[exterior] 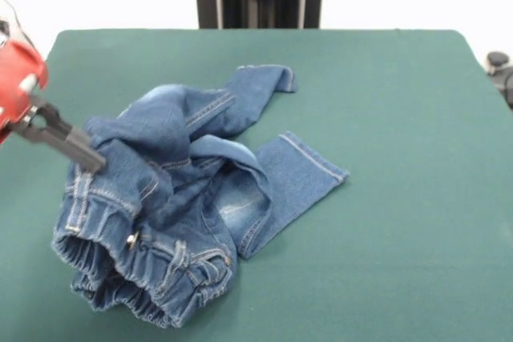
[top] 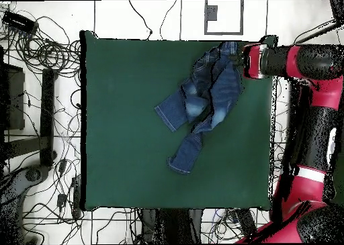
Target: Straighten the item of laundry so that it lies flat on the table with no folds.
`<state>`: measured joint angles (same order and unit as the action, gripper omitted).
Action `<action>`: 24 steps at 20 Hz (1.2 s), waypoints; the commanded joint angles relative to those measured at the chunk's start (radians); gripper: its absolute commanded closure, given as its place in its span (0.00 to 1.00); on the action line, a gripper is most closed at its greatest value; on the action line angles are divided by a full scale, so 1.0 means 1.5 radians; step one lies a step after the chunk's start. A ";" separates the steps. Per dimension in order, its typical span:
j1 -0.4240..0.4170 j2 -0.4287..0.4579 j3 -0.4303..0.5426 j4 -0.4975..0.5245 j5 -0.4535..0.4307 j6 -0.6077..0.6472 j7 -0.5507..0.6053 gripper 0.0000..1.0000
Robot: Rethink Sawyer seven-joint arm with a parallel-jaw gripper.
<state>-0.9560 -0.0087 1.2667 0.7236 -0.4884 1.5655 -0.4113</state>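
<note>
- table (exterior: 401,198): dark green top, mostly bare.
- arm (top: 306,61): red and black, reaching in over the tabletop's edge by the jeans.
- jeans (exterior: 184,198): crumpled heap near one tabletop corner, gathered waistband (exterior: 136,274) bunched up, legs folded and splayed toward the middle.
- gripper (exterior: 84,154): tips at the jeans' edge by the waistband, apparently pinching denim; how far open, can't tell.
</note>
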 commanded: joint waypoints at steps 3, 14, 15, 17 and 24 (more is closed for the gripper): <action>0.058 0.027 -0.007 -0.203 -0.060 0.119 -0.191 1.00; 0.077 0.006 0.070 -0.282 -0.210 0.134 -0.209 1.00; 0.076 0.008 0.076 -0.284 -0.218 0.134 -0.218 1.00; 0.072 0.010 0.092 -0.280 -0.238 0.130 -0.254 0.00; 0.062 -0.046 0.052 -0.230 -0.216 0.130 -0.202 0.00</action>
<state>-0.9108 0.0225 1.3459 0.3619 -0.7893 1.6892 -0.4931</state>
